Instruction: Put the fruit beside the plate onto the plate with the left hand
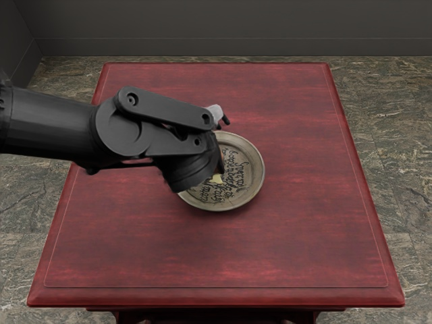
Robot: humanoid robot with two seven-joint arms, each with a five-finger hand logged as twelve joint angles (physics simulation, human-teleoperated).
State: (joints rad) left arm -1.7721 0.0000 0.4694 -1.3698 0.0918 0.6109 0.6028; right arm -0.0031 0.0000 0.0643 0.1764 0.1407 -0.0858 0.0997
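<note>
A round bronze plate (244, 177) with dark lettering lies near the middle of the red table. My left arm comes in from the left edge, and its black hand (202, 174) hangs over the plate's left half. The fingers curl downward around a small yellow fruit (216, 179). Only a sliver of the fruit peeks out under the hand, above the plate's inner surface. I cannot see whether the fruit touches the plate. The hand and wrist hide the plate's left rim. The right arm is out of view.
The red wooden table (304, 256) has a raised lip around its edge. Marble floor surrounds it, and a dark wall runs along the back. A pale grey part of the hand (216, 113) sticks up behind the wrist.
</note>
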